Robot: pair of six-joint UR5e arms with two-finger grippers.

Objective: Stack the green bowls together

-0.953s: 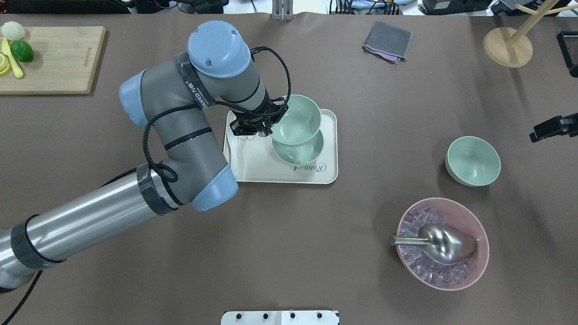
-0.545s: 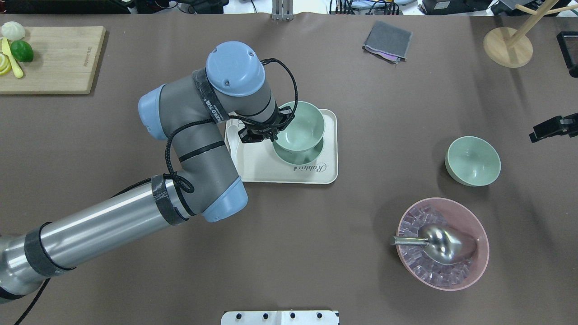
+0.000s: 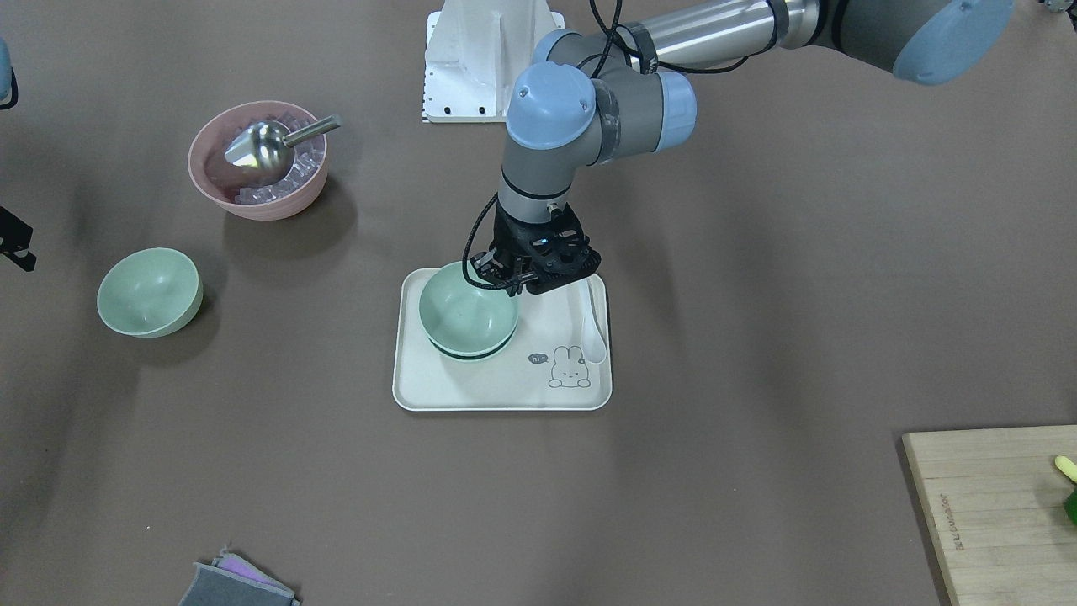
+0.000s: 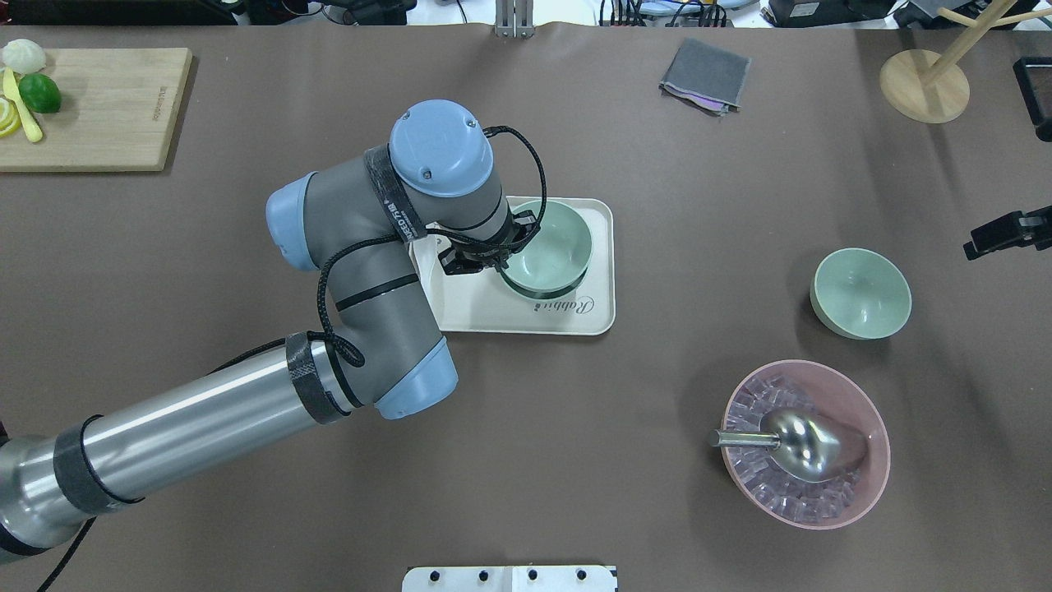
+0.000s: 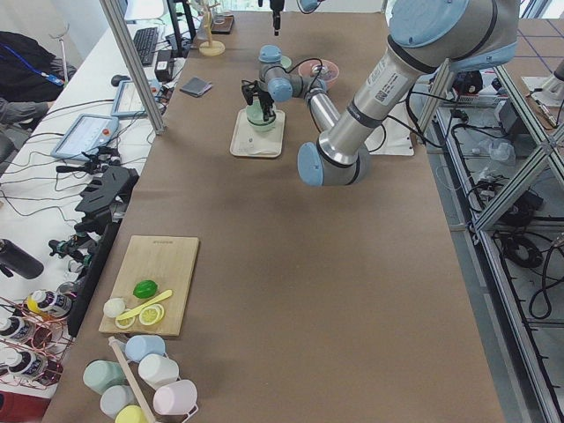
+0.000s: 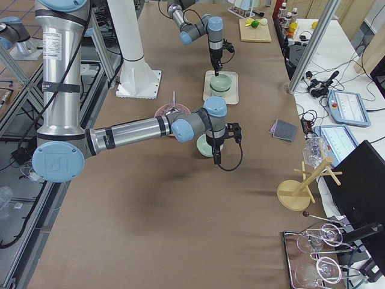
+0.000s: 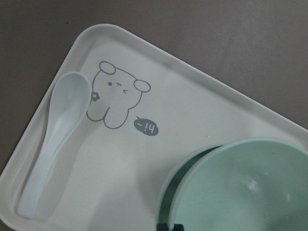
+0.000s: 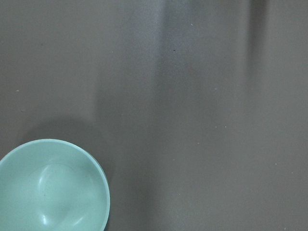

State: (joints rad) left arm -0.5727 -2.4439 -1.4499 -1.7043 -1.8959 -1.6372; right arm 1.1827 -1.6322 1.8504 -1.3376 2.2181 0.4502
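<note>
My left gripper (image 4: 515, 237) is shut on the rim of a green bowl (image 4: 552, 245), which sits nested in a second green bowl (image 7: 169, 180) on the cream tray (image 4: 485, 311). Only the lower bowl's rim shows around the upper one (image 3: 467, 310). A third green bowl (image 4: 860, 293) stands alone on the table at the right, also in the right wrist view (image 8: 50, 187). My right gripper (image 4: 1007, 230) shows only as a dark shape at the table's right edge, apart from that bowl, and I cannot tell whether it is open.
A white spoon (image 7: 53, 144) lies on the tray beside the bowls. A pink bowl (image 4: 805, 444) with ice and a metal scoop stands near the lone bowl. A cutting board (image 4: 90, 107), a grey cloth (image 4: 705, 74) and a wooden stand (image 4: 925, 82) line the far edge.
My left arm has carried its green bowl down and toward the robot, from tilted above the tray's bowl to nested inside it. The right side has not moved.
</note>
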